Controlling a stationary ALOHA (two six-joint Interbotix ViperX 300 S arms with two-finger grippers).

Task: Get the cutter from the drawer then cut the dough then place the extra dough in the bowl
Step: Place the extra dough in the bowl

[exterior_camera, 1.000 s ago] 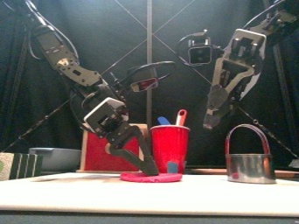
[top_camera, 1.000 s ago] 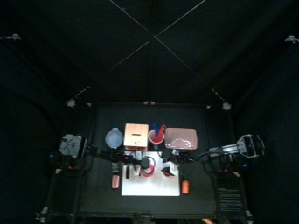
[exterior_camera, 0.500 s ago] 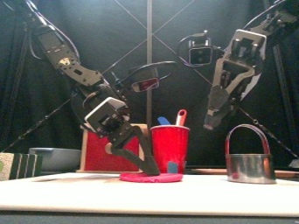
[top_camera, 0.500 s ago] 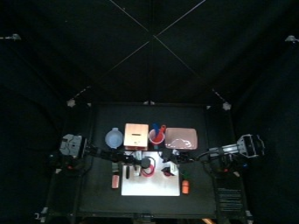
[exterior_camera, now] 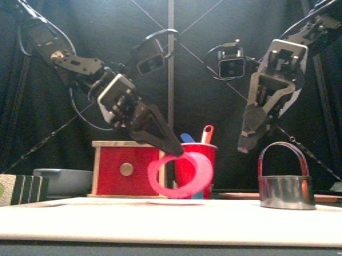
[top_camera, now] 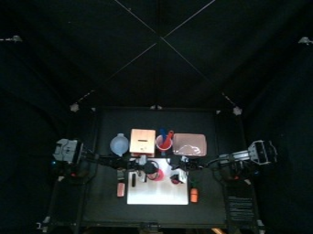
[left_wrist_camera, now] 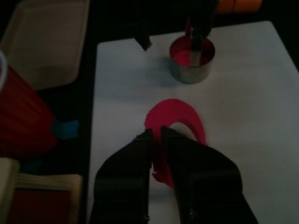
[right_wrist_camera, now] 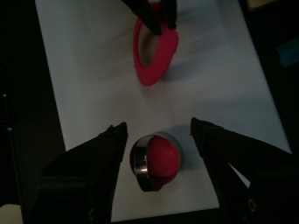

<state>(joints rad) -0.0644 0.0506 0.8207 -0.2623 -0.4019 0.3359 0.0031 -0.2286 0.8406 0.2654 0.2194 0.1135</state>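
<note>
- Step: extra dough to bowl; your left gripper (left_wrist_camera: 163,138) pinches the dough ring (exterior_camera: 181,178) above the board (left_wrist_camera: 233,96).
- Right gripper (right_wrist_camera: 158,129): jaws apart, above board.
- Next: carry ring to bowl (top_camera: 117,143), back-left of board.

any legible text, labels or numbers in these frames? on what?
None readable in any view.
Red cup: plain, no print.
Metal cutter: bare, no marking.
Red drawer front: no label visible.
Dough ring and white board: no marks.
</note>
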